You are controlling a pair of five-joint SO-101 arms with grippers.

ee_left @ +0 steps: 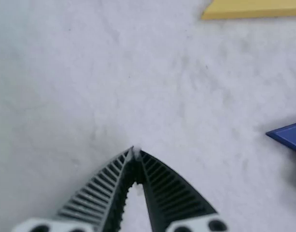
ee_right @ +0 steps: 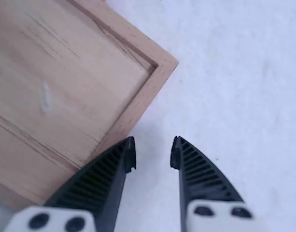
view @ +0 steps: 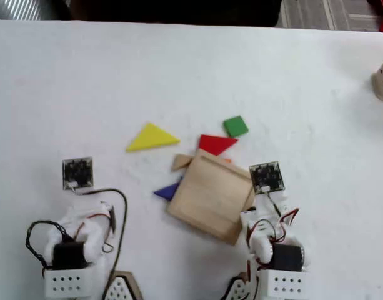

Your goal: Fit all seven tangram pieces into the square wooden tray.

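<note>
Wooden tray [view: 210, 195] askew, bare inside — none of seven fitted yet. Yellow triangle [view: 152, 137], red triangle [view: 216, 144] and green square [view: 235, 125] lie loose beyond it; blue piece [view: 168, 190] and tan piece [view: 180, 162] sit half hidden at its edges, the rest hard to make out. Right gripper [ee_right: 152, 152] released beside the tray's corner; left gripper [ee_left: 136, 155] clenched, empty.

Left arm [view: 69, 250], left of the wooden tray [view: 210, 194]: white shell, black motor, looping black cable, square black board [view: 77, 172]. Right arm [view: 275, 253], at the tray's right corner: white shell, red and black wires. Left gripper [ee_left: 136, 153], right gripper [ee_right: 152, 150]: black ribbed fingers, white screw-holed mounts.
</note>
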